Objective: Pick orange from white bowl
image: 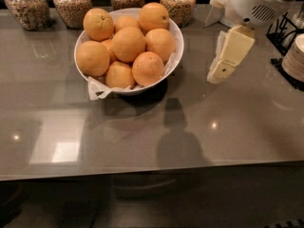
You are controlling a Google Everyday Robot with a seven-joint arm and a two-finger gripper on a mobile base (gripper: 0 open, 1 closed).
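Camera view: orange (128, 44) not yet picked.
It is heaped in the white bowl (124, 90) on the bench (237, 127); the claw (216, 75) is held apart at 3 o'clock, its state cannot be told.

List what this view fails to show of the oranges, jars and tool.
- Camera view: lower fruit in the deep glossy white bowl, hidden by the round oranges piled on top.
- Glass jars of grains: tops cut off by the upper edge.
- Cream tool, hanging right of the bowl above the counter: its arm runs off the upper edge.
- Stack of white plates: cut by the right edge.
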